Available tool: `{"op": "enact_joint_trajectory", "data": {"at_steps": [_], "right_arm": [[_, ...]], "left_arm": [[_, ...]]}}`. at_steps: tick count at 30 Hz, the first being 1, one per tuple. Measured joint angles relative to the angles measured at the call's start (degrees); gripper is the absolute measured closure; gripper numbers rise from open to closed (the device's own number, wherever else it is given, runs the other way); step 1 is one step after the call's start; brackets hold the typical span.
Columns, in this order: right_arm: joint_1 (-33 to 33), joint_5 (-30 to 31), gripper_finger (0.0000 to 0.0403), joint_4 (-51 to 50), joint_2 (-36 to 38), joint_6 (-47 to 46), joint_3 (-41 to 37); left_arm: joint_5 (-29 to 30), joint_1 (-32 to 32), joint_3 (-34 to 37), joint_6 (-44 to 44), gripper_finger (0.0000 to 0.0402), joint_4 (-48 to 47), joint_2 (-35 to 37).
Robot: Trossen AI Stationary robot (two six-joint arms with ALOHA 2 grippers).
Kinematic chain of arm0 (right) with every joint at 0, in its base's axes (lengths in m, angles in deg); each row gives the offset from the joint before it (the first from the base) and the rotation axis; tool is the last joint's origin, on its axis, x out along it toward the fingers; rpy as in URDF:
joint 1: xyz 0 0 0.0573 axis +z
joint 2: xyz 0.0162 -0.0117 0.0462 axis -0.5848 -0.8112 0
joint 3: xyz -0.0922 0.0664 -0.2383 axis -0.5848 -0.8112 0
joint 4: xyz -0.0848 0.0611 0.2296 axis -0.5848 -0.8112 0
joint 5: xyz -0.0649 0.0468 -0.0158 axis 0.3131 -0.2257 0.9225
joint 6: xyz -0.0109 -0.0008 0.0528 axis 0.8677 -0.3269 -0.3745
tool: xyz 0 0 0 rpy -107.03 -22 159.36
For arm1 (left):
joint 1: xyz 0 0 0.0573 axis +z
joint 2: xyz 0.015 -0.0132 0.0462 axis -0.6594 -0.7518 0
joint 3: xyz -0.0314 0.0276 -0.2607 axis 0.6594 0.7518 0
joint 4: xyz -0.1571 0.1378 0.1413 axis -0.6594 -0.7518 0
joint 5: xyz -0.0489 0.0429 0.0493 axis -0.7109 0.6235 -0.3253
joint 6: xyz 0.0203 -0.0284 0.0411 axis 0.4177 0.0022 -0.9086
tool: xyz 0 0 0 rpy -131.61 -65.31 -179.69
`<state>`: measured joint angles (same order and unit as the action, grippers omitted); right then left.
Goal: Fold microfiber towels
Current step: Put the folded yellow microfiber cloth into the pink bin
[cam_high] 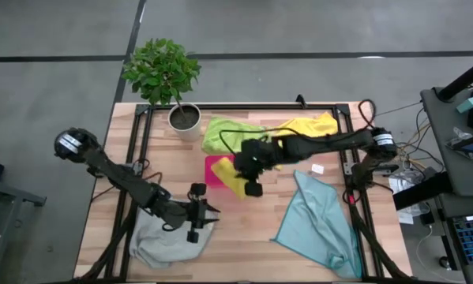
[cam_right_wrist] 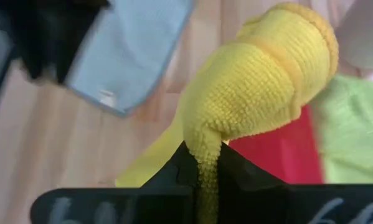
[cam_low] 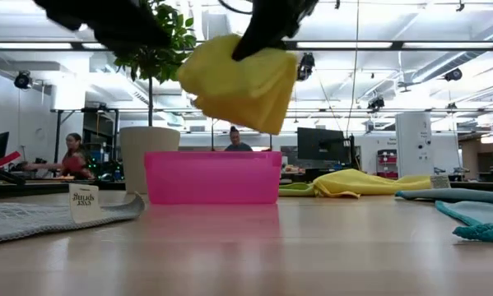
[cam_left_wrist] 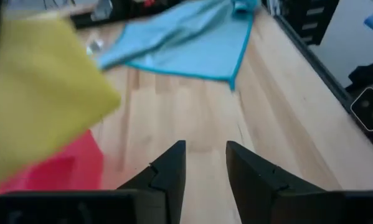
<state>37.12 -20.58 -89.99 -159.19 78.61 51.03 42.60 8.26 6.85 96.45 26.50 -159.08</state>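
Note:
My right gripper [cam_right_wrist: 206,186] is shut on a folded yellow towel [cam_low: 242,82], which hangs in the air above the small pink tray [cam_low: 213,177] at mid-table. My left gripper [cam_left_wrist: 205,168] stands open near the table's front left with nothing between its fingers, well above the pale grey towel [cam_high: 169,241], which lies flat on the table. A lime green towel [cam_high: 228,134] and a second yellow towel [cam_high: 311,126] lie crumpled at the far edge. A teal towel [cam_high: 319,221] lies spread at the right. My right gripper pinches a bunched part of the folded yellow towel's edge [cam_right_wrist: 205,163] between its two fingers. The fingers slant down from the table's right side. The towel is in several layers and hangs below the fingers [cam_low: 267,29], lifted clear of the tray and the table.
A potted plant [cam_high: 182,114] stands at the far left corner of the work frame. Black rails [cam_high: 244,106] run round the table's edges. Bare wood [cam_high: 244,237] lies between the grey and teal towels. People sit at desks in the room behind.

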Motion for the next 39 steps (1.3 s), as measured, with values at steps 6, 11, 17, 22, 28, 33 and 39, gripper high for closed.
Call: {"op": "enact_joint_trajectory", "data": {"at_steps": [6, 11, 17, 22, 28, 33, 39], "right_arm": [[-5.26, -7.81, 0.039, -3.06, -5.7, 17.66, 5.96], [-8.53, -15.25, 0.039, -3.83, -9.77, 27.1, 9.13], [-12.54, -34.22, 0.039, -4.07, -13.92, 30.79, 11.11], [-15.29, -36.99, 0.039, -4.06, -17.16, 31.95, 12.11], [-16.96, -36.75, 0.039, -7.28, -20.81, 34.76, 13.76], [-17.03, -32.99, 0.039, -8.59, -21.78, 37.53, 13.82], [-17.0, -30.98, 0.039, -8.2, -21.76, 39.35, 13.74]], "left_arm": [[1.29, 0.0, 1.96, -3.57, 0.0301, 0.09, 6.28], [4.92, 0.0, 4.22, -3.76, 0.0301, 0.26, 12.15], [8.58, 0.01, 5.71, -6.85, 0.0301, 1.18, 17.33], [9.58, 0.02, 7.96, -9.78, 0.0301, 5.78, 19.78], [10.47, 0.02, 8.26, -10.01, 0.0301, 6.37, 20.22], [11.83, 0.15, 8.26, -9.98, 0.0301, 6.69, 20.22], [11.91, 0.38, 8.26, -9.96, 0.0301, 6.8, 20.22]]}}
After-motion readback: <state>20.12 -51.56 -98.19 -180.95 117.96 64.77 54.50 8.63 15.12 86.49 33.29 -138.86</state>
